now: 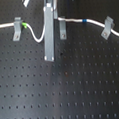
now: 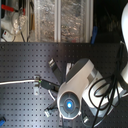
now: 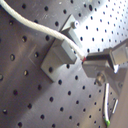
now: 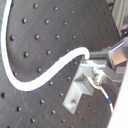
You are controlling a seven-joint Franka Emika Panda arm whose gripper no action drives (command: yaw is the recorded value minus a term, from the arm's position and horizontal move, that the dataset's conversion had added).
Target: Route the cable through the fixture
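Note:
The white cable (image 1: 36, 37) runs across the black perforated board past three grey fixtures, at the first exterior view's left (image 1: 17, 29), middle (image 1: 62, 27) and right (image 1: 108, 27). Its green band (image 1: 24, 25) lies by the left fixture and its blue band (image 1: 84, 19) between the middle and right ones. My gripper (image 1: 48, 27) is shut on the cable just left of the middle fixture, and the cable sags in a loop between the left fixture and the grip. Both wrist views show the pinch (image 3: 89, 62) (image 4: 89, 56) beside the middle fixture (image 3: 57, 57) (image 4: 77, 93).
In the second exterior view the arm (image 2: 80, 87) covers the right part of the board. The cable's left stretch (image 2: 17, 81), the green band (image 2: 36, 77) and some fixtures (image 2: 36, 90) show there. Shelves with boxes (image 2: 47, 20) stand behind the board.

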